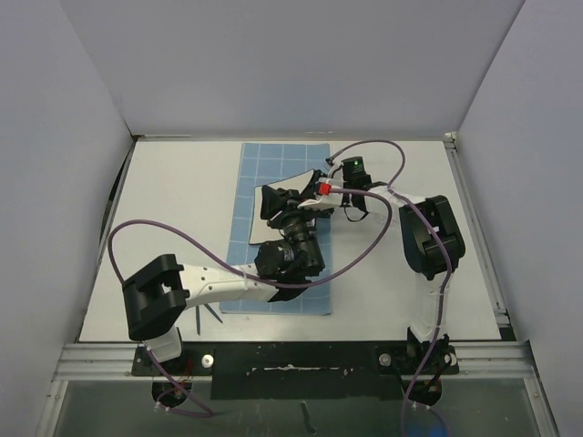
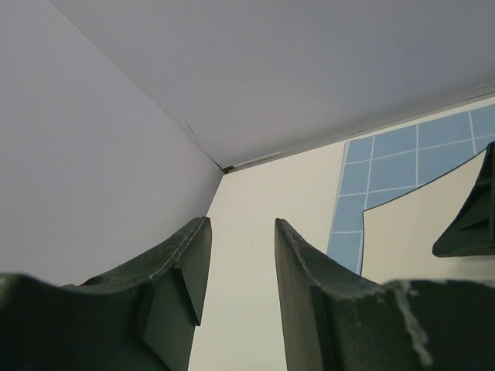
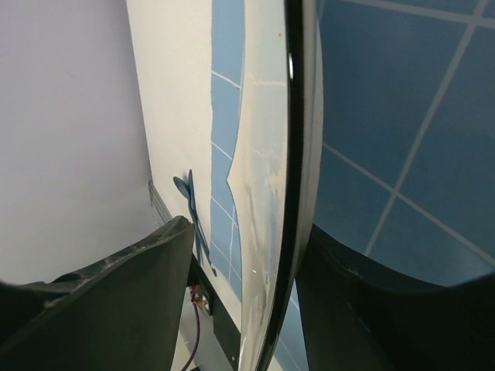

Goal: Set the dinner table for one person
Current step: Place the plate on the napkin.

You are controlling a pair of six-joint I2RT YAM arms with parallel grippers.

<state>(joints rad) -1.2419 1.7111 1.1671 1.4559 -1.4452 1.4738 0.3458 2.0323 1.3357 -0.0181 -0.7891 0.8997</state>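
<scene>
Hovering over the dinner table [image 1: 182, 228] — left gripper [image 2: 241, 255] part open; right gripper [image 3: 247, 239] straddles plate [image 3: 263, 154], clamp unclear.

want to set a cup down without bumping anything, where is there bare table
Bare: the dinner table between the blue mat and the left wall, and the near strip between mat and right arm. Crowded: mid-mat, where the left arm joins it over the plate.
</scene>
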